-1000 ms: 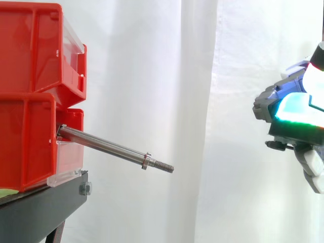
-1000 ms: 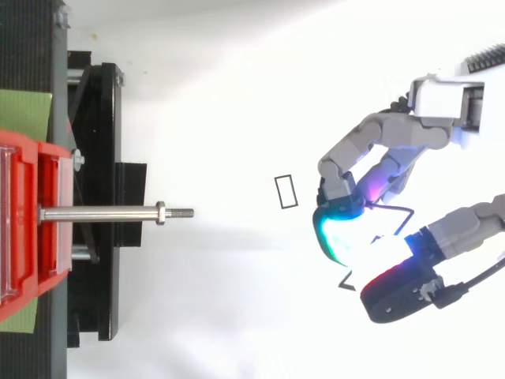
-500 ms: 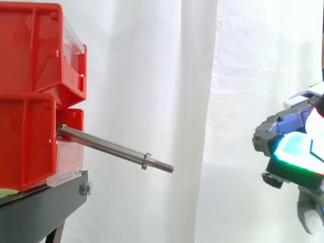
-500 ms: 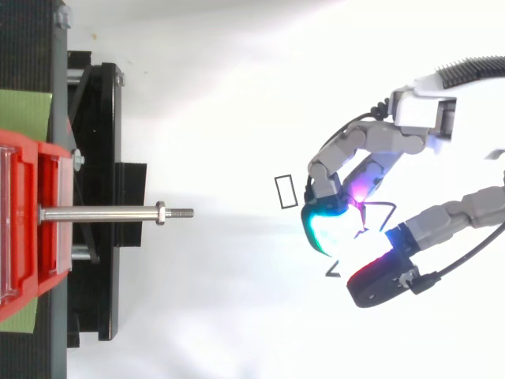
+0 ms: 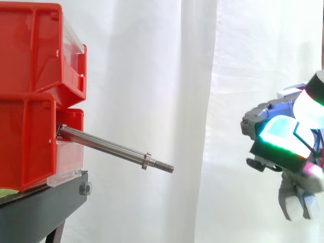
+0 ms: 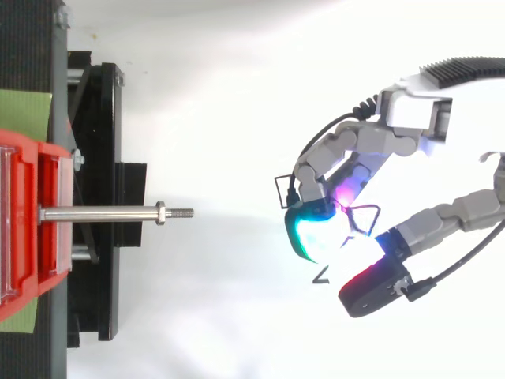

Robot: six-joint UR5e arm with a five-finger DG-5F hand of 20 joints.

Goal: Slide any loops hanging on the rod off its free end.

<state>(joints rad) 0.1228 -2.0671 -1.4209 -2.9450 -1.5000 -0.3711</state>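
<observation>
A bare steel rod [image 5: 111, 148] juts from the lower red bin [image 5: 25, 142], sloping slightly down to a threaded free end [image 5: 167, 166]. Nothing hangs on it. From above, the rod [image 6: 102, 212] points right, toward my hand [image 6: 335, 146]. The hand [image 5: 283, 144] floats well to the right of the free end, at about the same height. Its fingers are curled, with glowing pads facing the rod, and a thin dark loop [image 6: 363, 210] is pinched between fingers and thumb.
Two red bins [image 5: 35, 50] are stacked on a black stand [image 5: 40, 207] at the left. A white curtain hangs behind. A small dark rectangle outline [image 6: 284, 190] marks the floor between the rod's end and the hand.
My hand has moved left, toward the rod's free end, carrying the thin loop with it. The rod and bins have not moved.
</observation>
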